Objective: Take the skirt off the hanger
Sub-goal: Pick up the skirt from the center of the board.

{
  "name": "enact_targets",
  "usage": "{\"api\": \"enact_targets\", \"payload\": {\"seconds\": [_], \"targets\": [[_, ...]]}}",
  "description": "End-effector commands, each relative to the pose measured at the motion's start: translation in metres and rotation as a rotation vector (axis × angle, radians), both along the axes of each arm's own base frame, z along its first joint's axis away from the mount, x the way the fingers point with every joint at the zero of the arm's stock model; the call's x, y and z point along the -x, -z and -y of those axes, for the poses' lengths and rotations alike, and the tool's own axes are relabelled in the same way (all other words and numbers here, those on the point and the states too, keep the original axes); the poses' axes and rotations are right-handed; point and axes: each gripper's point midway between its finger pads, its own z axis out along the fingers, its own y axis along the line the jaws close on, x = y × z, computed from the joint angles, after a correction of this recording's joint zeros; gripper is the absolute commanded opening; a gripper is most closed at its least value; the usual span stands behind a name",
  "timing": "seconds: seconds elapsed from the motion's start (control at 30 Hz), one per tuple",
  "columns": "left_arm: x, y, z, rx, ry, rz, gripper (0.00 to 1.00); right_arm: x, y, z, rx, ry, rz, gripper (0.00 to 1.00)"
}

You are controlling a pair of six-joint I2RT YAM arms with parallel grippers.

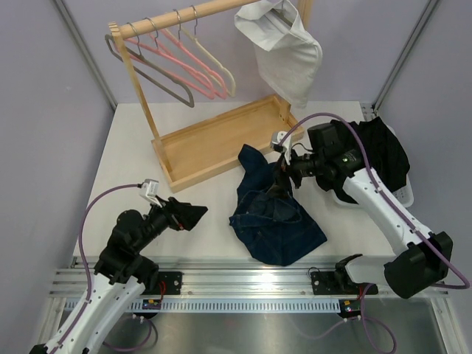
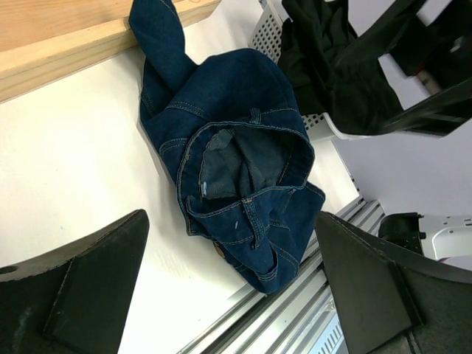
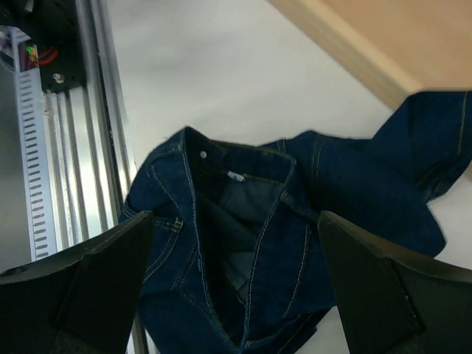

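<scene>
The dark blue denim skirt (image 1: 274, 215) lies crumpled on the white table, off any hanger, its waistband open toward the front edge. My right gripper (image 1: 281, 174) hovers well above its far part, open, with nothing between its fingers; in the right wrist view the skirt (image 3: 295, 214) fills the gap under that gripper (image 3: 236, 215). My left gripper (image 1: 194, 214) stands open to the skirt's left, apart from it. In the left wrist view the skirt (image 2: 236, 147) lies ahead of that gripper (image 2: 230, 217). Several bare hangers (image 1: 177, 63) hang on the wooden rack (image 1: 221, 140).
A white garment (image 1: 284, 51) hangs from the rack's right end. A white basket (image 1: 402, 193) with black clothes (image 1: 383, 147) stands at the right, behind my right arm. The metal rail (image 1: 243, 280) runs along the table's near edge, just below the skirt.
</scene>
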Motion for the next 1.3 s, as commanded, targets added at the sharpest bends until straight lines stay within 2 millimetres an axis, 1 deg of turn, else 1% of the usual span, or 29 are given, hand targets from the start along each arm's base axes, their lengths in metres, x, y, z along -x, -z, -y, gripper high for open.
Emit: {"api": "enact_targets", "payload": {"seconds": [0.0,0.03,0.07,0.1,0.13,0.17,0.23,0.27,0.3,0.37,0.4,0.43,0.47,0.53,0.57,0.63,0.67,0.87,1.1,1.13,1.17,1.23,1.27], "targets": [[0.0,-0.025,0.003,0.037,0.02,0.081,0.99,-0.025,0.032,0.01,0.114,0.172,0.033,0.99],[0.0,-0.025,0.002,0.044,0.015,0.082,0.99,-0.038,0.04,0.009,0.122,0.234,0.052,0.99],[0.0,-0.023,0.002,0.046,0.013,0.077,0.99,-0.045,0.048,0.012,0.143,0.295,0.042,1.0],[0.0,-0.022,0.002,0.048,0.01,0.075,0.99,-0.05,0.055,0.017,0.164,0.354,0.027,1.0],[0.0,-0.021,0.001,0.05,0.007,0.073,0.99,-0.056,0.053,0.015,0.141,0.387,0.038,0.99],[0.001,-0.02,0.001,0.052,0.003,0.073,0.99,-0.056,0.062,0.017,0.142,0.422,0.013,0.99],[0.001,-0.019,0.0,0.051,0.002,0.07,0.99,-0.045,0.062,0.01,0.111,0.371,-0.005,0.99],[0.001,-0.018,0.0,0.049,-0.001,0.069,0.99,-0.034,0.068,0.005,0.097,0.321,-0.029,0.99],[0.001,-0.018,0.0,0.048,-0.001,0.069,0.99,-0.027,0.068,0.003,0.09,0.269,-0.006,1.0],[0.001,-0.018,0.0,0.048,0.0,0.069,0.99,-0.008,0.078,-0.001,0.094,0.161,-0.023,1.0],[0.001,-0.018,-0.001,0.046,-0.001,0.07,0.99,-0.004,0.083,0.0,0.113,0.115,0.005,0.99],[0.001,-0.018,0.0,0.048,0.0,0.069,0.99,0.003,0.092,0.003,0.14,0.088,-0.01,0.99],[0.001,-0.018,-0.001,0.049,-0.001,0.069,0.99,0.005,0.097,0.003,0.165,0.075,0.003,0.99],[0.002,-0.018,-0.001,0.052,0.0,0.073,0.99,0.008,0.111,0.007,0.22,0.054,0.017,0.99],[0.003,-0.018,-0.001,0.051,0.002,0.072,0.99,0.006,0.119,0.011,0.264,0.07,0.033,0.99],[0.003,-0.017,-0.001,0.051,-0.001,0.068,0.99,0.007,0.133,0.009,0.315,0.071,0.034,0.99],[0.004,-0.017,-0.001,0.05,0.0,0.071,0.99,0.004,0.141,0.012,0.351,0.089,0.038,0.99],[0.005,-0.017,-0.003,0.051,-0.004,0.072,0.99,0.006,0.163,0.003,0.393,0.077,0.021,1.0],[0.005,-0.018,-0.003,0.051,-0.006,0.074,0.99,0.024,0.194,-0.012,0.473,0.023,-0.037,0.99],[0.005,-0.019,-0.003,0.051,-0.006,0.076,0.99,0.021,0.195,-0.015,0.475,0.03,-0.034,1.0],[0.005,-0.019,-0.004,0.05,-0.007,0.075,0.99,0.017,0.204,-0.013,0.51,0.057,-0.04,1.0],[0.005,-0.018,-0.004,0.049,-0.007,0.072,0.99,0.008,0.211,-0.013,0.546,0.085,-0.024,1.0],[0.005,-0.019,-0.003,0.048,-0.006,0.074,0.99,0.001,0.221,-0.006,0.6,0.12,-0.018,0.99]]}}
